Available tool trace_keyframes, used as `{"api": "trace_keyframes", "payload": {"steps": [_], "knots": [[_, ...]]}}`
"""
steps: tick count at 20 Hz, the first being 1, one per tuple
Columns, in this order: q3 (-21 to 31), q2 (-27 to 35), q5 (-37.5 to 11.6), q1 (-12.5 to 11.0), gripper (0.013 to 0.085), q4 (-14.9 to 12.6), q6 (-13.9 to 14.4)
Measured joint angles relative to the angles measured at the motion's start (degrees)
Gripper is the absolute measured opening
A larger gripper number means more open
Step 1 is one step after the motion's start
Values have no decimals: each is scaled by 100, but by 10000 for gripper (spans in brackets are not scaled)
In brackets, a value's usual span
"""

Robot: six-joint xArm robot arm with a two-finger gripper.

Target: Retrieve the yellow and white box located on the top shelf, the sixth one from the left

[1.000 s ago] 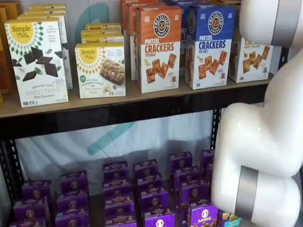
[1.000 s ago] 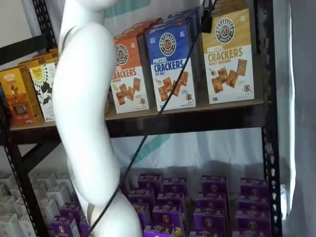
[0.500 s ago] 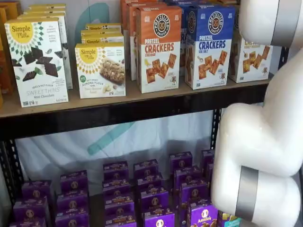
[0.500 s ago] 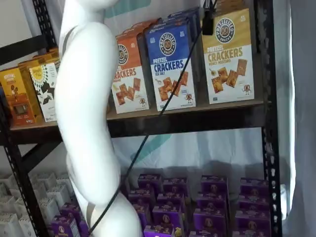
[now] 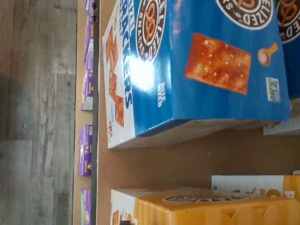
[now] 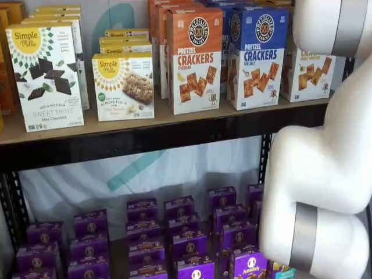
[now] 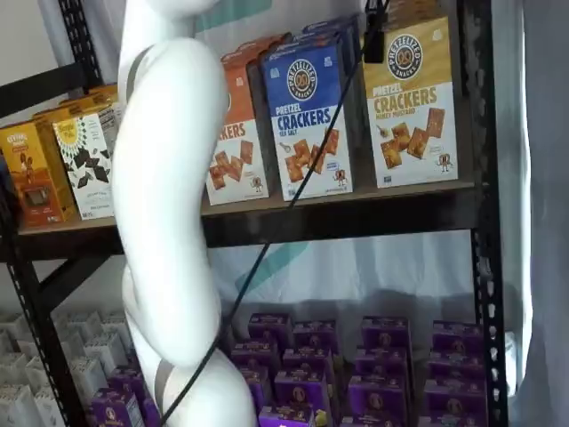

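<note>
We see claw (image 7: 373, 40) only as dark piece at yellow and white box's (image 7: 411, 102) top corner; grip state unclear. Risk: catching blue carton (image 7: 309, 116) just beside, toppling it off top shelf (image 7: 356, 218).

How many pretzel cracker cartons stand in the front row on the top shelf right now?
3: the orange carton leftmost, the blue carton in the middle, the yellow and white box rightmost. Further cartons behind them are partly hidden, so the rows may hold more.
</note>
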Motion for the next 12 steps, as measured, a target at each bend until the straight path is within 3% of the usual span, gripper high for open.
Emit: {"api": "trace_keyframes", "payload": {"steps": [5,12], "knots": [[-2,-13,-38,141,850,-301,0],[-325,169,268,268,850,-575,68]]}}
